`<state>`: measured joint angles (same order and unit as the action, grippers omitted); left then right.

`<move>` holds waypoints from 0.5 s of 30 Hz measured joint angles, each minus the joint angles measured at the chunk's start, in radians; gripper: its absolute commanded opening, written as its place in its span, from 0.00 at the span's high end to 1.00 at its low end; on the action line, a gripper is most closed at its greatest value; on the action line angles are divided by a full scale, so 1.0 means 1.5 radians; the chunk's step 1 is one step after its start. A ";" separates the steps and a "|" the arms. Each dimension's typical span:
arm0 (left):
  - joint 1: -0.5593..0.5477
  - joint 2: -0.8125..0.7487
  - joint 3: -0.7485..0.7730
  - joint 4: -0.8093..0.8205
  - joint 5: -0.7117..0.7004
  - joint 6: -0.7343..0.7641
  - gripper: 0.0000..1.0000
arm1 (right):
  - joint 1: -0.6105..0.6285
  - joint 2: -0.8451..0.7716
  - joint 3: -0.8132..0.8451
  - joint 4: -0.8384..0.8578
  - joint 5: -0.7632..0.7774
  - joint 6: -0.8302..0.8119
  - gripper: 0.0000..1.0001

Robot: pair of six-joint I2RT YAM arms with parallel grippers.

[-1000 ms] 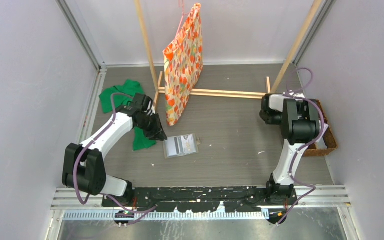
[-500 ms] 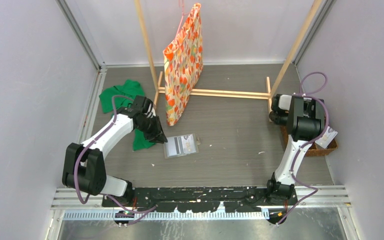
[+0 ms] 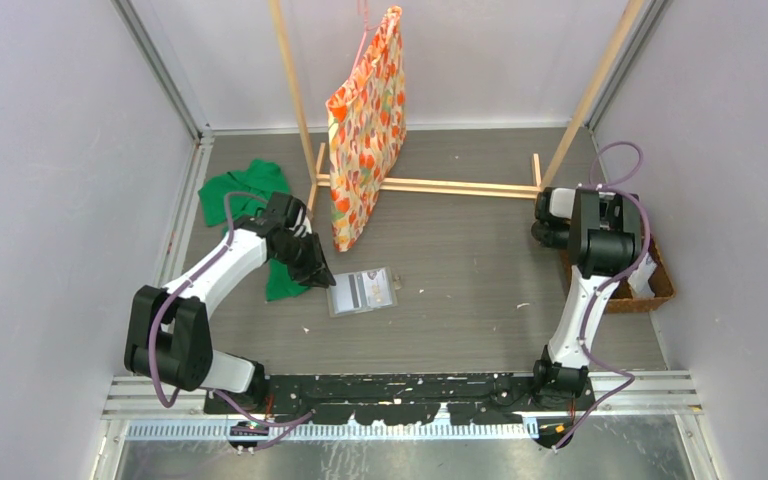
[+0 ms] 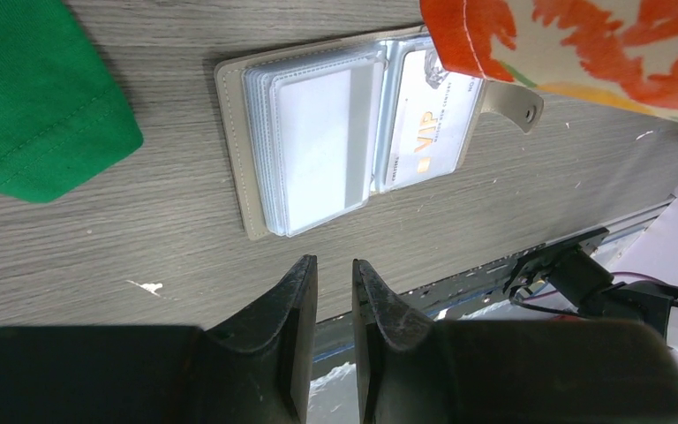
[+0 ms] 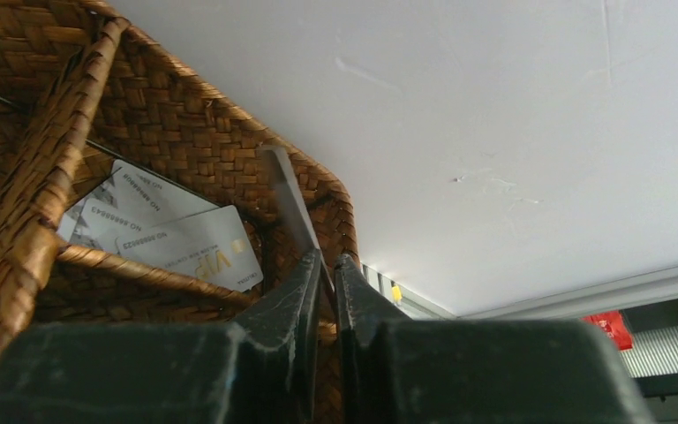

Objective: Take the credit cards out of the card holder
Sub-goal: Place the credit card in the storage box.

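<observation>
Nearest, item one: left gripper [image 4: 334, 265], entered at the bottom centre of the left wrist view. Its jaws are set narrowly apart and nothing is held between them.

Item two: table [image 4: 141, 238], grey wood grain. A bare strip of it is seen between the fingertips and the next item.

Item three: card holder [image 4: 318, 141], laid open and flat in the upper middle of that frame, just above the jaws but not touched by them. Its long axis is run left to right, crosswise to the line of the fingers and tilted slightly up at the right. A stack of translucent pockets is shown in the left half, and a VIP card [image 4: 428, 115] is seen seated in the right half. The holder's upper right corner is overlapped in the frame by the patterned bag [image 4: 600, 44]. A green cloth [image 4: 35, 97] is noted at upper left, apart from the holder.

Item four: right gripper [image 5: 325, 261], placed well apart from the holder over the wicker basket [image 5: 194, 115] at the right edge of the top view. A card [image 5: 287, 194] is stood edge-on between its fingertips; whether it is clamped or already let go cannot be told. Loose cards [image 5: 185, 247] are seen lying in the basket.

Judgement: the left arm is by far the nearer to the holder. The next extraction is reckoned to turn on the VIP card lying up and right of the left jaws.
</observation>
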<state>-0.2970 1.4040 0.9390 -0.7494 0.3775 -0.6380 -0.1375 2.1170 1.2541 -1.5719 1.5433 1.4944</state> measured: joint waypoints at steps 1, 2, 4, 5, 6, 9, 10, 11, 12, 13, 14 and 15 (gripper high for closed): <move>0.000 0.000 -0.001 0.000 0.000 0.000 0.77 | 0.001 0.003 0.001 0.000 0.000 0.000 0.81; 0.000 0.000 -0.002 0.000 0.000 0.000 0.77 | 0.003 0.004 0.002 0.000 0.000 0.000 0.80; 0.000 -0.002 -0.004 0.000 0.000 -0.001 0.77 | 0.005 0.004 0.007 0.000 0.000 -0.001 0.76; 0.000 -0.004 -0.005 0.001 0.000 -0.002 0.77 | 0.005 0.004 0.011 0.000 0.000 -0.001 0.73; 0.000 -0.005 -0.006 0.000 0.000 -0.003 0.77 | 0.005 0.004 0.012 0.000 0.000 -0.001 0.70; 0.000 -0.009 -0.007 0.001 -0.001 -0.003 0.77 | 0.006 0.004 0.014 0.000 0.000 -0.002 0.65; 0.000 -0.010 -0.008 0.001 0.000 -0.003 0.77 | 0.007 0.004 0.014 0.000 0.001 -0.002 0.64; 0.000 -0.011 -0.008 0.001 -0.001 -0.003 0.77 | 0.009 0.004 0.014 0.000 0.000 -0.002 0.62; 0.000 -0.012 -0.009 0.000 0.000 -0.003 0.77 | 0.010 0.003 0.014 0.000 0.000 -0.003 0.61; 0.000 -0.012 -0.009 0.001 0.000 -0.003 0.77 | 0.012 0.002 0.014 0.000 0.000 -0.003 0.60; 0.000 -0.013 -0.009 0.001 -0.001 -0.003 0.77 | 0.016 -0.002 0.014 0.001 0.000 -0.006 0.59; 0.000 -0.014 -0.010 0.000 -0.001 -0.003 0.77 | 0.021 -0.009 0.014 0.001 0.000 -0.011 0.58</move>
<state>-0.2970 1.3823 0.9245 -0.7490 0.3767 -0.6430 -0.1066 2.1040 1.2758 -1.5707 1.5433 1.4784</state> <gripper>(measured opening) 0.229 0.396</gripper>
